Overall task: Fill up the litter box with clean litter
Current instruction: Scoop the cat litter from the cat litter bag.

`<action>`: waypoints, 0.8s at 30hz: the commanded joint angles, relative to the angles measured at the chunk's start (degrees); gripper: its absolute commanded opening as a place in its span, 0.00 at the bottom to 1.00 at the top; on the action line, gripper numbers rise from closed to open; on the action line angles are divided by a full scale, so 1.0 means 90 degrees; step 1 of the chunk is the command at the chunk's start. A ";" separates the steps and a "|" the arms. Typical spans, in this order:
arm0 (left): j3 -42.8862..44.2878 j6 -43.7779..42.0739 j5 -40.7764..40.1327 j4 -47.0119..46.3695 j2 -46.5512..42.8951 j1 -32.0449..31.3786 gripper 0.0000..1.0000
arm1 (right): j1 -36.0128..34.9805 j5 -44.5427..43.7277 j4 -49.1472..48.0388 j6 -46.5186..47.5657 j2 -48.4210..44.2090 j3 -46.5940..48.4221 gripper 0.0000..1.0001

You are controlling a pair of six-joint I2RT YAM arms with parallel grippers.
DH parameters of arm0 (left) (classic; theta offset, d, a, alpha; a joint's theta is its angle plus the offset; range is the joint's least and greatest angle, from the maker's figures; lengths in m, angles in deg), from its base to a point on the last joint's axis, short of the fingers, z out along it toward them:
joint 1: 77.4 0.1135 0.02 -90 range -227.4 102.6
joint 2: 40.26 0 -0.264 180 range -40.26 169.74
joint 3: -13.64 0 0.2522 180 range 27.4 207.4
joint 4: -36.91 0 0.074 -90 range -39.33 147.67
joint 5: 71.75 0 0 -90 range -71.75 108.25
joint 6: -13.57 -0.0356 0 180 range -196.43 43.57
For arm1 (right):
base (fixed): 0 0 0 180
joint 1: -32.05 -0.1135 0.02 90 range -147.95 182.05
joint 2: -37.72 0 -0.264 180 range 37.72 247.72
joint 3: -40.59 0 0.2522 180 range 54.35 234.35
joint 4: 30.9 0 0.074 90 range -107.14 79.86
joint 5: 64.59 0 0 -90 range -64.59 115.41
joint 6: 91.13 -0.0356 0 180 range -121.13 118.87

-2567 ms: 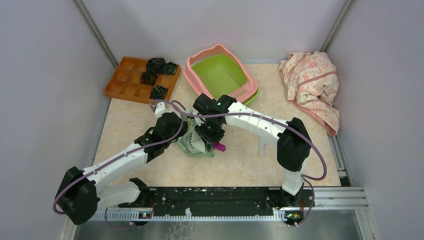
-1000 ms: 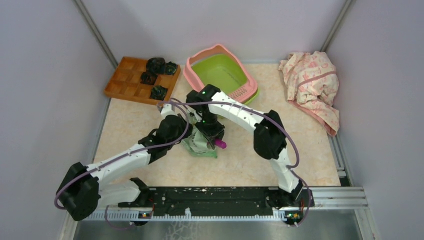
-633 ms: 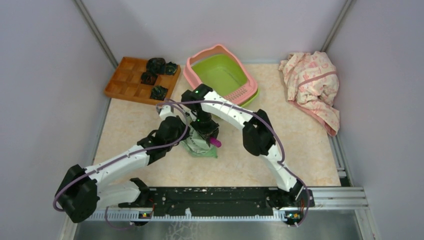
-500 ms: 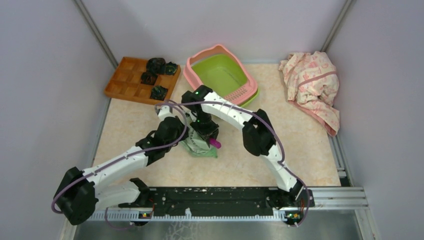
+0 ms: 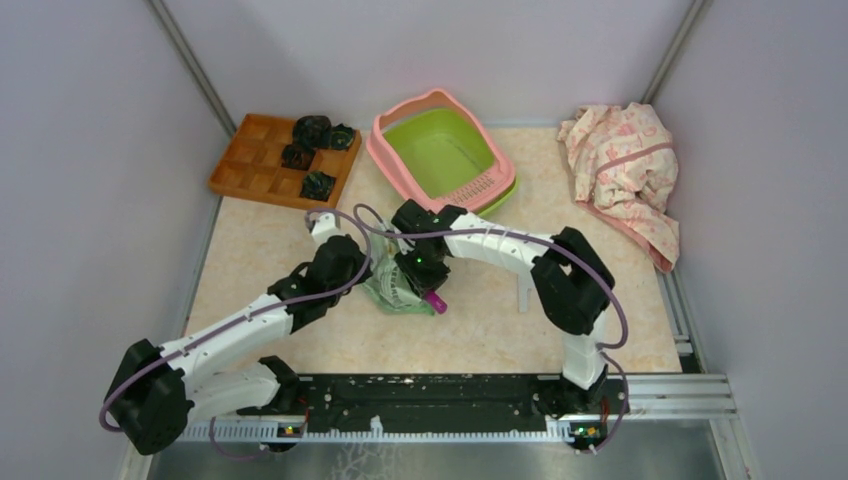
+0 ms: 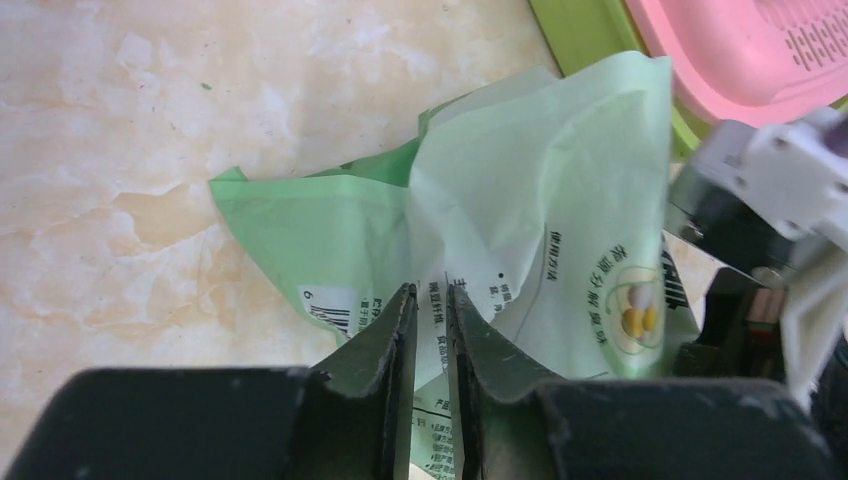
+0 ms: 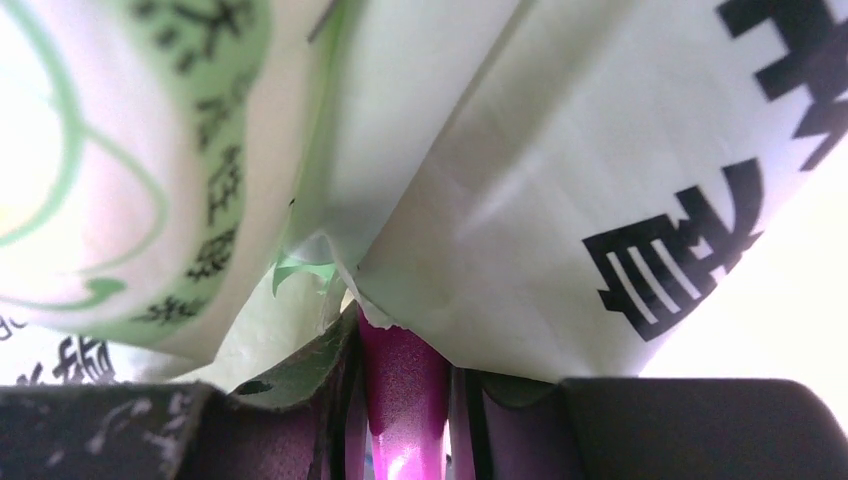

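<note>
Left end effector (image 6: 430, 300) is seen pinched almost shut on a fold of the pale green printed bag (image 6: 560, 190), which is crumpled on the marbled surface (image 5: 480, 320). Right end effector (image 7: 400, 335) is clamped on a magenta piece (image 7: 400, 400) at the bag's edge. Just beyond the bag, the litter box (image 5: 440, 150) is set by the far wall, flanked by 2 items: a wooden tray (image 5: 250, 165) and a bundled floral cloth (image 5: 625, 170).
</note>
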 commanded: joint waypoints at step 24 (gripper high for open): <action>0.0932 0.0060 -0.0915 0.1005 0.0171 -0.0045 0.23 | -0.0926 -0.2167 -0.2722 0.0242 -0.4615 -0.3362 0.00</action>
